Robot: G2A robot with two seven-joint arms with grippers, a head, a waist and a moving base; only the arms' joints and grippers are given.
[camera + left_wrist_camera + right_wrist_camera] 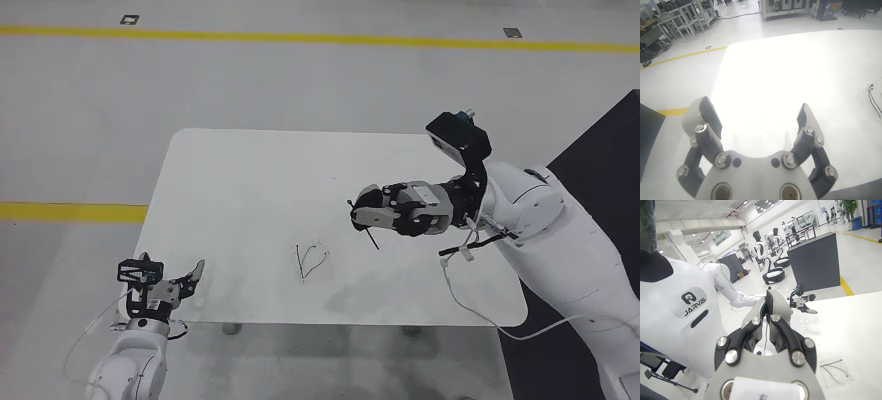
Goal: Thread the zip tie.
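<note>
The right gripper (768, 298) has its 2 pads pinched tight together on a thin black zip tie (765, 333). Only part of the strap is hidden between the pads; a good length hangs free behind them, and what may be its head pokes past the fingertips, too small to be sure. From the top view the gripper hangs above the right half of the white table (240, 180), with the strap slanting down from it.

On the gripper's housing is a white label (768, 386) bearing a handwritten mark. It is cut off at the picture's edge and cannot be read.

More loose ties (310, 262) lie near the table's front edge, well apart from the held one, on or in a piece of clear plastic (845, 380); I cannot tell which. They overlap, so counting them is hard.

The left gripper (754, 102) sits at the table's near left corner, its 2 fingers spread wide with nothing between them.
</note>
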